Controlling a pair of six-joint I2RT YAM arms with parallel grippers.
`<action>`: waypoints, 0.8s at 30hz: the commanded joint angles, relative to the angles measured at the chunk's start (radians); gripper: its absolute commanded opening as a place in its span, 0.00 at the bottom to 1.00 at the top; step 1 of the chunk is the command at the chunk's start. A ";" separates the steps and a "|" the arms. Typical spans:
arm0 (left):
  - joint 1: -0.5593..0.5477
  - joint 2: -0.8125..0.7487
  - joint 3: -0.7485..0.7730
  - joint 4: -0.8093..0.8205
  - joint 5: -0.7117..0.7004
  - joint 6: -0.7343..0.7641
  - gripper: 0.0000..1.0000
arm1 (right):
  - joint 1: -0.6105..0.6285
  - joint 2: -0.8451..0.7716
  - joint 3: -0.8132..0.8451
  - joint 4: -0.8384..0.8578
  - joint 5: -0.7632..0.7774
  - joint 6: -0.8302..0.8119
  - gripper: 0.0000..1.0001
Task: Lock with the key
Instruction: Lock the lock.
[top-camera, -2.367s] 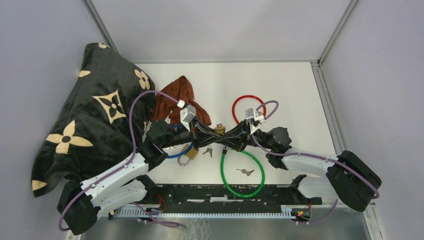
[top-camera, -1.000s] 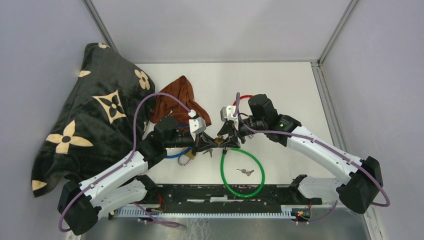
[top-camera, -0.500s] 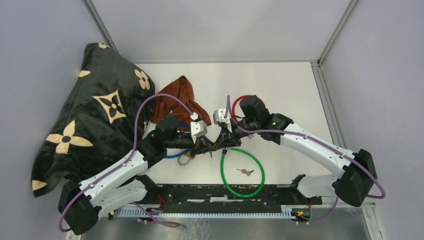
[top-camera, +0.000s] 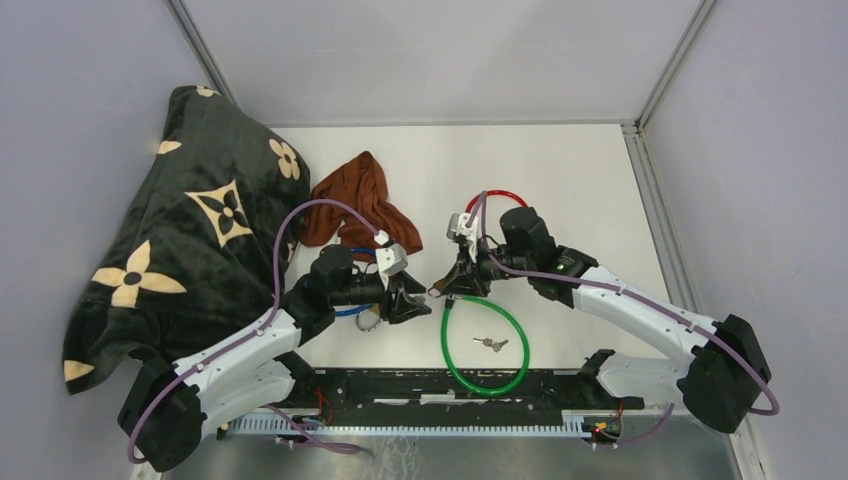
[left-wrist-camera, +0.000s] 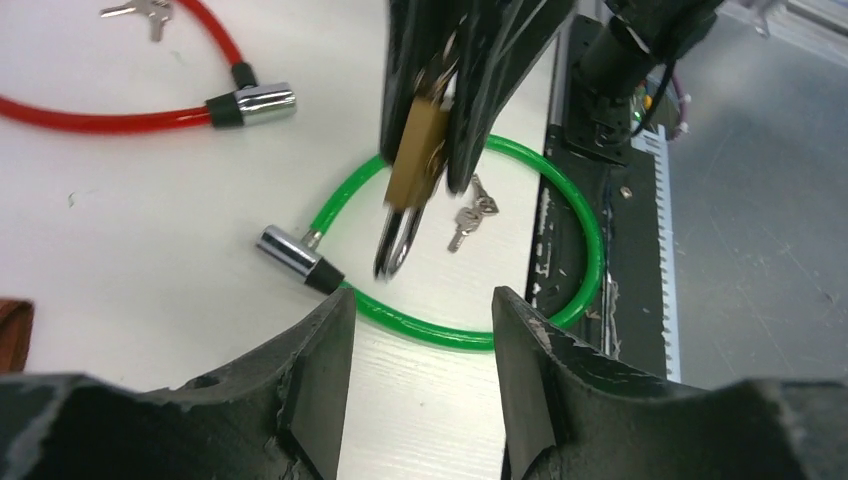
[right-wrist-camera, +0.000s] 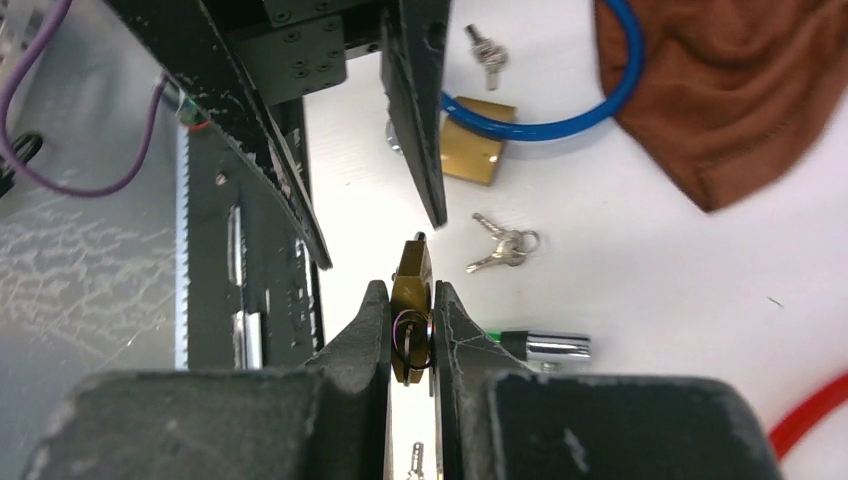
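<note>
Note the brass padlock (right-wrist-camera: 412, 275) pinched between the fingers of the right hand (top-camera: 452, 282). Find it lifted off the desk (top-camera: 580, 180), over the far side of the green cable lock (left-wrist-camera: 295, 258), nearer the near edge than the far one and about midway between the left and right edges. Note too the left hand (left-wrist-camera: 418, 300) facing it from just beside, fingers spread apart and holding nothing.

Look in the right wrist view for a small key ring (right-wrist-camera: 412, 335) lying against the lock body between the pads. Cannot tell a seated key from these views, but name the blurred silver piece hanging under the lock in the left wrist view as the shackle.

Judge the step as taking the shackle with the free hand, with the lock steadied by the other. Hold the right grip firm and the lock motionless. Bring the left fingers in square to the flat of the shackle, and close only with both pads flanking it. Take hold with no sideways pull, or risk twisting the lock out of that narrow pinch. Press the shackle home first if standing open.

Ignore the loose keys (top-camera: 490, 343) inside the green loop, the second padlock (right-wrist-camera: 470, 150) on the blue cable (right-wrist-camera: 545, 128), the red cable lock (left-wrist-camera: 255, 102) and the brown cloth (top-camera: 360, 195).
</note>
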 joint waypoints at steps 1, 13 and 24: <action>0.063 -0.043 -0.023 0.119 0.031 -0.096 0.59 | -0.049 -0.110 -0.046 0.281 0.041 0.160 0.00; 0.064 -0.168 -0.050 0.397 -0.112 -0.363 0.64 | -0.074 -0.196 -0.276 0.921 -0.054 0.498 0.00; 0.065 -0.189 -0.014 0.394 -0.121 -0.440 0.40 | -0.074 -0.184 -0.371 1.249 -0.031 0.629 0.00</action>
